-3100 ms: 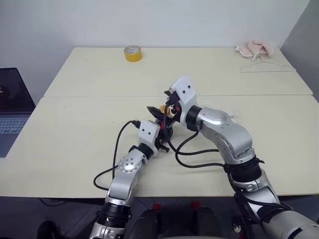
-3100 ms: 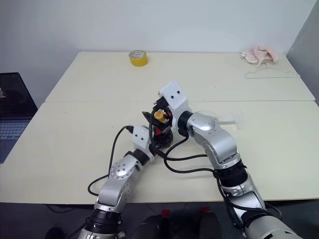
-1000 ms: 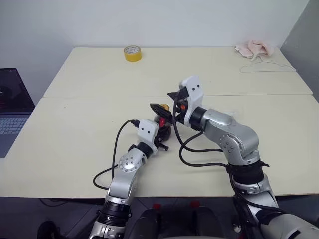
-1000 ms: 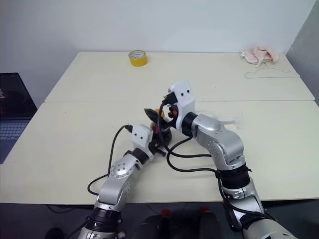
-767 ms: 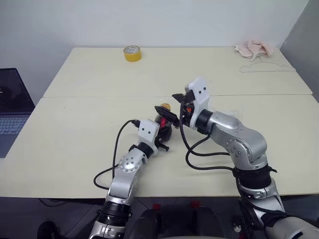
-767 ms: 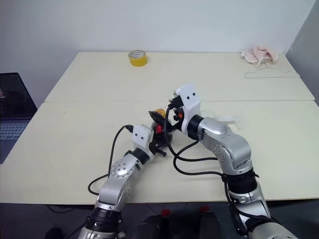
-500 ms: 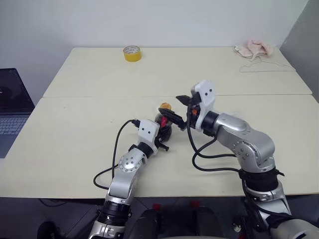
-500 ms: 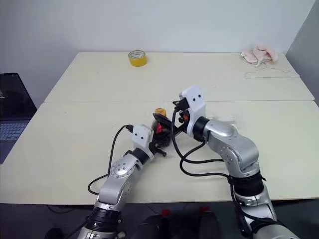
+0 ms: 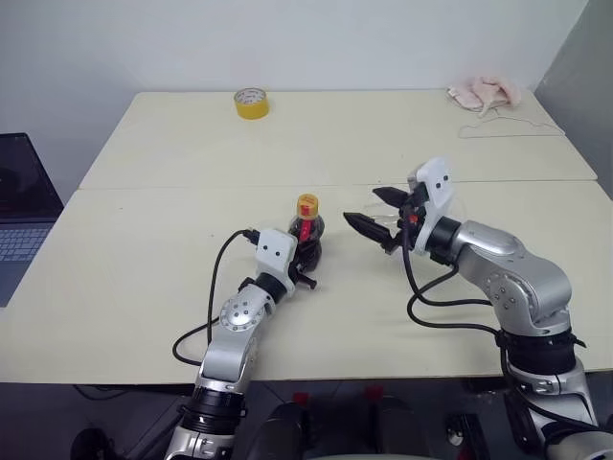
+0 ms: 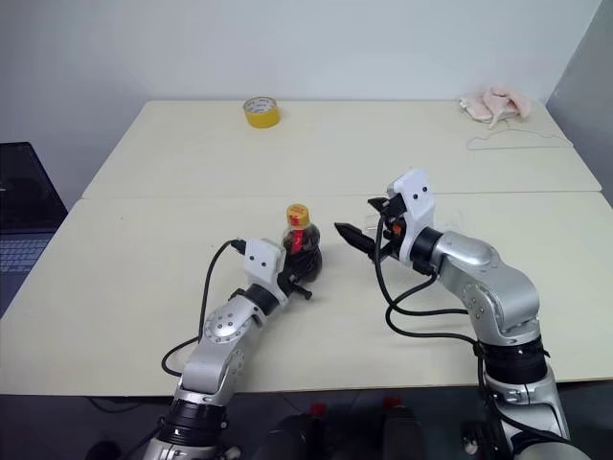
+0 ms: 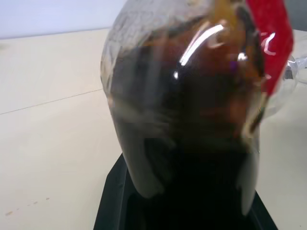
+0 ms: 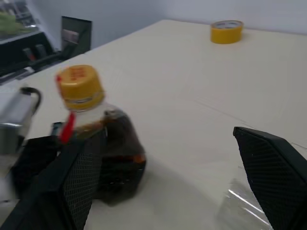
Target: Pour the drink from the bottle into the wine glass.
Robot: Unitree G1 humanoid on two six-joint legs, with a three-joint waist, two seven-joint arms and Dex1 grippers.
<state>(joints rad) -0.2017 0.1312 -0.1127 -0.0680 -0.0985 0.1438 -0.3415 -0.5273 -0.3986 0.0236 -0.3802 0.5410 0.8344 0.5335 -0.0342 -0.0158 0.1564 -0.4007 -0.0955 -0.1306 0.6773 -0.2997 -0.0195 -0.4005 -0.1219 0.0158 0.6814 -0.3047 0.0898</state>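
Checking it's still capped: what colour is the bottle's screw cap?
Orange-yellow cap on the small clear plastic bottle; clearest in the right wrist view.

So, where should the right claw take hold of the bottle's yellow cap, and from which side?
Grip the cap across its round side, coming in level from the robot's right, where the open right claw faces it. The bottle stands upright with the left claw shut low on its body, so the cap probably stands free all round.
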